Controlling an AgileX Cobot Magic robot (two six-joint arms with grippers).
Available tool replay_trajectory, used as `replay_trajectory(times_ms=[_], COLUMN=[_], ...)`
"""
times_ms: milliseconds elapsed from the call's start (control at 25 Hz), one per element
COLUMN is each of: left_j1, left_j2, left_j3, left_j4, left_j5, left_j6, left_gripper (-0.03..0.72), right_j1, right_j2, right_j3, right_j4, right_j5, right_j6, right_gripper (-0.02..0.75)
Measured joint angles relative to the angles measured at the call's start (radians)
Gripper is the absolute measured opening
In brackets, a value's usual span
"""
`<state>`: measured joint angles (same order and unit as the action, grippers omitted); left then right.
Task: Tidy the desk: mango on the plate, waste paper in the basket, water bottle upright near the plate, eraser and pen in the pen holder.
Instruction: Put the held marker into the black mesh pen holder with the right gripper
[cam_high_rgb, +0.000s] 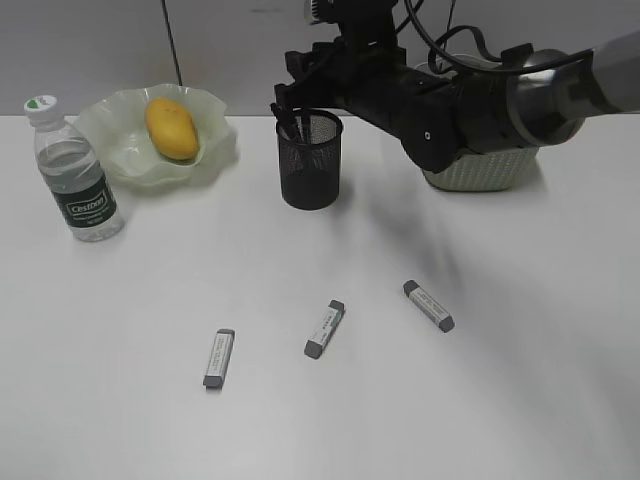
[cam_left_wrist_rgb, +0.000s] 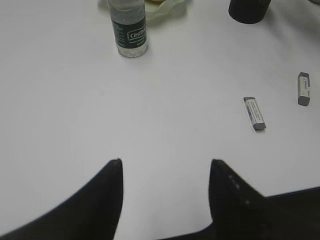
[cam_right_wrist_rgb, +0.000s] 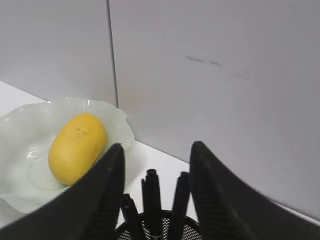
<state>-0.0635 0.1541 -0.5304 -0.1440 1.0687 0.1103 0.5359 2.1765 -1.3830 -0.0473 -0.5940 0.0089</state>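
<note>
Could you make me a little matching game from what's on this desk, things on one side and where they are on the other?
Things:
1. mango
2. water bottle
3. pens
4. erasers

Places:
A. lying loose on the desk
B. standing in the pen holder
C. upright left of the plate
D. on the plate

Pairs: 1-D, 2-C, 3-B, 4-A

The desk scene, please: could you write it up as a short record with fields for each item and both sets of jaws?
mango: lying on the plate
water bottle: upright, beside the plate
pen holder: upright, dark pens standing inside
erasers: three on the desk, left, middle, right
basket: behind the right arm, contents hidden
right gripper: jaws apart, above the pen holder
left gripper: jaws apart, empty, over bare desk
</note>
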Motion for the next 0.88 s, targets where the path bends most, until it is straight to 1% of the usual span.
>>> replay_trajectory(times_ms=[80, 120, 200, 320, 440, 560, 640, 760, 880], left_j1=[0.000, 0.000, 0.000, 0.000, 0.000, 0.000, 0.000, 0.000, 0.000], left_j2=[0.000, 0.000, 0.000, 0.000, 0.000, 0.000, 0.000, 0.000, 0.000], left_j3=[0.000, 0.000, 0.000, 0.000, 0.000, 0.000, 0.000, 0.000, 0.000], left_j4=[0.000, 0.000, 0.000, 0.000, 0.000, 0.000, 0.000, 0.000, 0.000], left_j5=[0.000, 0.000, 0.000, 0.000, 0.000, 0.000, 0.000, 0.000, 0.000], left_j6=[0.000, 0.000, 0.000, 0.000, 0.000, 0.000, 0.000, 0.000, 0.000], left_gripper=[0.417, 0.417, 0.417, 0.414, 0.412, 0.412, 0.412, 0.412, 0.412], right_j1=[0.000, 0.000, 0.000, 0.000, 0.000, 0.000, 0.000, 0.000, 0.000], right_j2=[0.000, 0.000, -0.001, -0.029, -0.095, -0.173, -0.216, -0.264, -0.294], right_j3=[-0.001, -0.001, -0.001, -0.001, -0.001, -0.001, -0.003, -0.004, -0.005], right_j4=[0.000, 0.000, 0.000, -0.003, -0.009, -0.013, -0.020, -0.024, -0.026], right_j5=[0.001, 0.003, 0.026, 0.150, 0.367, 0.649, 0.864, 1.136, 1.349], right_j6=[-0.001, -0.001, -0.001, -0.002, -0.002, -0.002, -0.002, -0.002, -0.009], right_gripper=[0.390, 0.404, 0.417, 0.422, 0.424, 0.426, 0.426, 0.426, 0.426])
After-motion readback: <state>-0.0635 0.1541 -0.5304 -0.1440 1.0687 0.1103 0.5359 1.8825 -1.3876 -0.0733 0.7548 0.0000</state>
